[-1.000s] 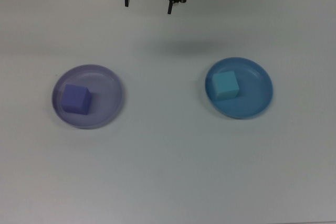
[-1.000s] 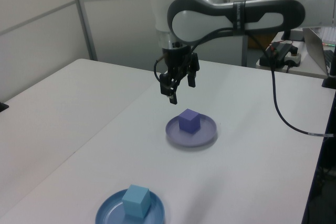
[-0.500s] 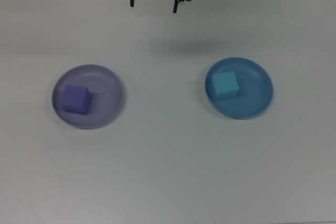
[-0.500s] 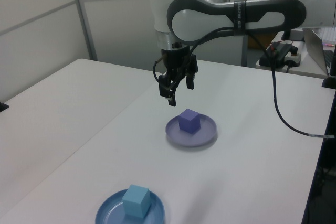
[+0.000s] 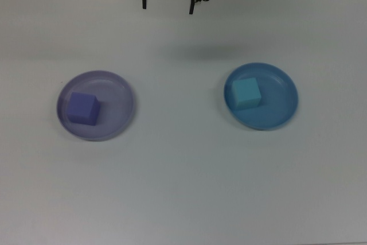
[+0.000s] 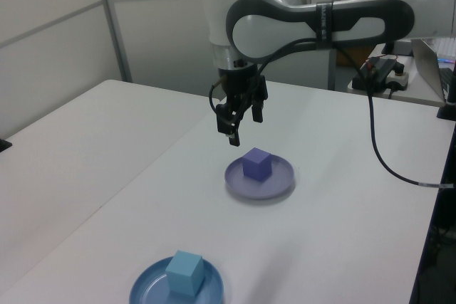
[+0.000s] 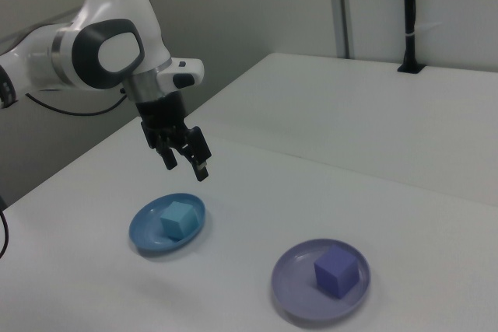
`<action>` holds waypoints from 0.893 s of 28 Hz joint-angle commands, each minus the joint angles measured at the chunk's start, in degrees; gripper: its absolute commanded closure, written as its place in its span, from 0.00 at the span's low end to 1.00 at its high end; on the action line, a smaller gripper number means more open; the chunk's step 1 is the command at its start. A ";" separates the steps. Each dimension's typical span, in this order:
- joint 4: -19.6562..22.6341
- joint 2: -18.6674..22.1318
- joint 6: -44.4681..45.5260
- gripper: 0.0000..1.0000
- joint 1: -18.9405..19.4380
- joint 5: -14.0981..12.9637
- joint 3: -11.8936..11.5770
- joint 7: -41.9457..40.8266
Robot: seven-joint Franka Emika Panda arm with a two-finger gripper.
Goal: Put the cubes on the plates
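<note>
Sitting slightly askew in the lavender plate, left of the gripper in the top view, is the purple cube; the teal cube sits right, on the blue plate. The empty fingers hang apart above the table.

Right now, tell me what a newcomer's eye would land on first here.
Two colour-matched pairs on the white table: a purple cube sitting on the lavender plate at the top view's left, a teal cube on the blue plate at the top view's right. The hand hangs open and empty above the table.
</note>
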State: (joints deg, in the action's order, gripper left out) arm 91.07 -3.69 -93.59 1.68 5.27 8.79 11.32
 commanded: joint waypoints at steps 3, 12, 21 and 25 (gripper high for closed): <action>0.68 0.17 0.08 0.00 0.52 -1.40 0.35 -1.21; -0.11 0.70 0.34 0.00 1.84 -2.46 0.71 -1.12; -0.11 0.52 0.43 0.00 1.66 -2.37 0.53 -1.56; -0.11 0.52 0.34 0.00 1.66 -2.37 0.36 -1.56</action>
State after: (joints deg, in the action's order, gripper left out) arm 90.79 -3.66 -93.59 3.30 4.17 9.78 11.32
